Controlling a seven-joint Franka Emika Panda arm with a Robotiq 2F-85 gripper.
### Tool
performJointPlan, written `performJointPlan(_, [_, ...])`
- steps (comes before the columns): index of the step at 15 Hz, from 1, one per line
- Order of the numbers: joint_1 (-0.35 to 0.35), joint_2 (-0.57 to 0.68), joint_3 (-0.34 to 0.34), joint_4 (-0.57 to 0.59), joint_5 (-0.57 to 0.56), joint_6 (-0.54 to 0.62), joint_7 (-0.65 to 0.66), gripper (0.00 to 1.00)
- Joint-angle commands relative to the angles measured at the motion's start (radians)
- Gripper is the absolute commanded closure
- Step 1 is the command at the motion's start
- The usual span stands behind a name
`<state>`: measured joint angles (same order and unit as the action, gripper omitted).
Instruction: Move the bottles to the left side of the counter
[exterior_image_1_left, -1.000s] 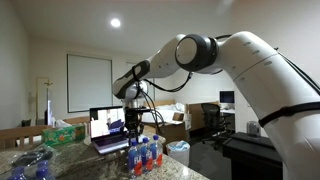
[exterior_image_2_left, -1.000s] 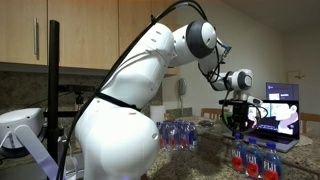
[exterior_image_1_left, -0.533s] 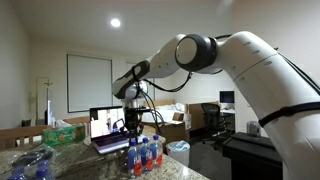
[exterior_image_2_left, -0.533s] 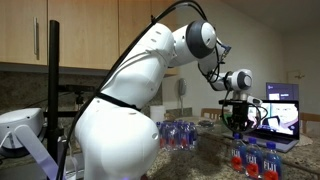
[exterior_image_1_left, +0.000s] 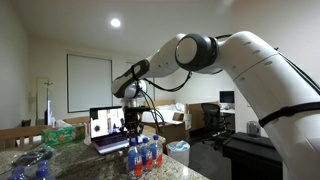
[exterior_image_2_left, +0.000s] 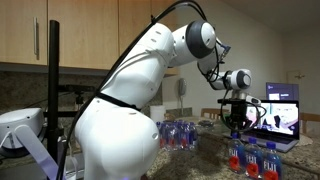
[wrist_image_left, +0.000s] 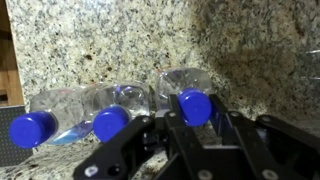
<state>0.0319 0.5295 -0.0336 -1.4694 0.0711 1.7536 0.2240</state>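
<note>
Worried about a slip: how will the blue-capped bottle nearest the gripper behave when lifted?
The bottle looks like thin clear plastic, so it may dent under a hard squeeze. It stands tall and narrow beside its neighbours, so a sideways nudge could tip several. The polished granite counter probably lets it slide when pushed.
</note>
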Motion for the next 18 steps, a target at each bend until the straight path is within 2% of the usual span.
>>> performJointPlan(1, [0.004,-0.016,0.007,0.018,-0.002,-0.044,0.013,0.86])
performJointPlan(11, [0.045,0.006,0.044,0.069,0.011,-0.027,0.003,0.86])
performJointPlan(18, [0.088,0.016,0.073,0.073,0.05,0.023,0.057,0.86])
